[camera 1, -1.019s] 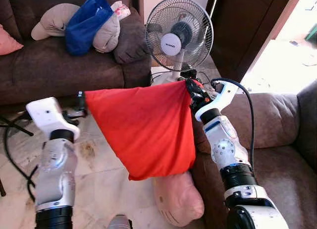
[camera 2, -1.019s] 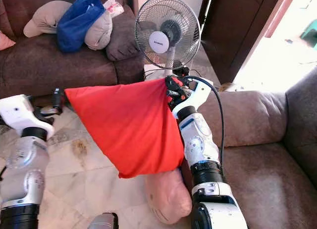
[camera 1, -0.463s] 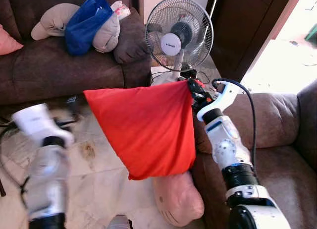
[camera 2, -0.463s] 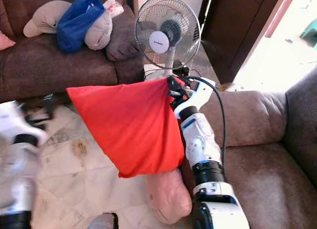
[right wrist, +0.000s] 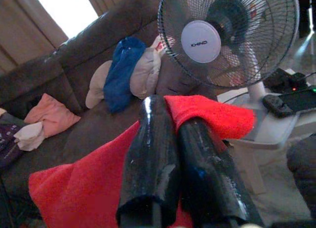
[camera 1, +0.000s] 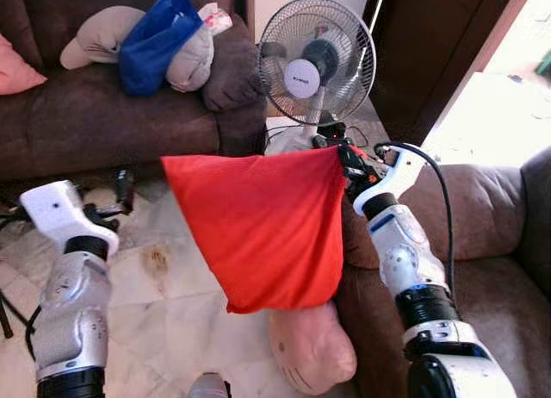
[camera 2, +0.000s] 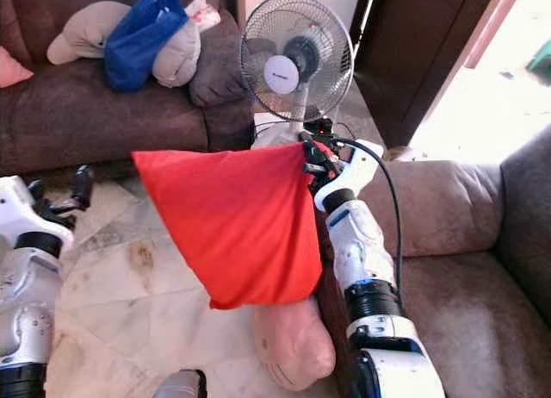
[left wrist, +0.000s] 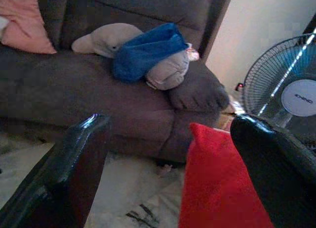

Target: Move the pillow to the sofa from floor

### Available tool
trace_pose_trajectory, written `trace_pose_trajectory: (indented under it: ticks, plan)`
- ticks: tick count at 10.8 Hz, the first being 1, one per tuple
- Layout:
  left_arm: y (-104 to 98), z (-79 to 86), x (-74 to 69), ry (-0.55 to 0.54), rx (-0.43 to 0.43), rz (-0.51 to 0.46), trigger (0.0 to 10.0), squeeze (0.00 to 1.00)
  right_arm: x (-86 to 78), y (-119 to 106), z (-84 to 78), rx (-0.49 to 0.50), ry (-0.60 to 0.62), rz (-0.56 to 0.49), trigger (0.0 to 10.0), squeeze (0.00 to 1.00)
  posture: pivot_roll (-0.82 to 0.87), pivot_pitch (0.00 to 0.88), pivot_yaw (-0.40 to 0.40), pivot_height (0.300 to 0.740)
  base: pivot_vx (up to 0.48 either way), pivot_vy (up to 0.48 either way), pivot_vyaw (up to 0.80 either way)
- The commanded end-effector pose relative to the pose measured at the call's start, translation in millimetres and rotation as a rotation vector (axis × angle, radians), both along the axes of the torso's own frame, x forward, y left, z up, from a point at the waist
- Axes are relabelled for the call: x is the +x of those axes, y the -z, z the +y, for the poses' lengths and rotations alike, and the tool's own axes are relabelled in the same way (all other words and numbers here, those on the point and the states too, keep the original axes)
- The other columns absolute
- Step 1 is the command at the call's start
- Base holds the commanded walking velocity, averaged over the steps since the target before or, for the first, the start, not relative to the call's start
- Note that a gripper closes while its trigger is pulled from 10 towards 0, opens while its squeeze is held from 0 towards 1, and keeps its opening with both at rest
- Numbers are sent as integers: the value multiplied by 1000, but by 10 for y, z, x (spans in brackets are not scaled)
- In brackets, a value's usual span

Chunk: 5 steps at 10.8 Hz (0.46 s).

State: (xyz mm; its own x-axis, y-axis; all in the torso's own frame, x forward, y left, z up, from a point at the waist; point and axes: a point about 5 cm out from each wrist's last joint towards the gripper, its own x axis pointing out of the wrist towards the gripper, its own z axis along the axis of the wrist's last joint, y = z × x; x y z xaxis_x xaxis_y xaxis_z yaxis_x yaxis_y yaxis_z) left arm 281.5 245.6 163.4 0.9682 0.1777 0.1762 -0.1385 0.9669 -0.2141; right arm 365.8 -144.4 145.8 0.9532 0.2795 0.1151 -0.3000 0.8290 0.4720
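Pillow: a red pillow is held aloft by one top corner, hanging clear of the marble floor between the two arms.
Right gripper: the right gripper is clamped on that corner, red cloth seen pinched between its two black fingers and bunched over their tips.
Left gripper: the left gripper is raised beside the pillow's far corner, fingers spread wide apart with nothing between them.
Near sofa: a brown sofa is seen at the robot's right, its armrest just behind the right arm.
Far sofa: a second brown sofa stands across the room, loaded with a blue bundle, beige cushions and a pink cushion.
Fan: a white pedestal fan stands behind the pillow, beside the far sofa's arm.
Floor: a pale pink cushion lies below the hanging pillow, against the near sofa's base.
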Motion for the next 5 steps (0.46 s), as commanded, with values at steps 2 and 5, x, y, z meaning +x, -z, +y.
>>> trace_pose_trajectory:
  ticks: [2, 5]
  plan:
    - [-51, -92, 15, 40, 14, -11, 10000, 0, 2, -99, -233, -23, 90, -57, 10000, 0, 182, 45, -73, 740, 0, 0, 0]
    - [-67, -132, 29, 62, 12, -19, 10000, 0, -20, -3, -379, -65, 152, -9, 10000, 0, 185, 51, -71, 740, 0, 0, 0]
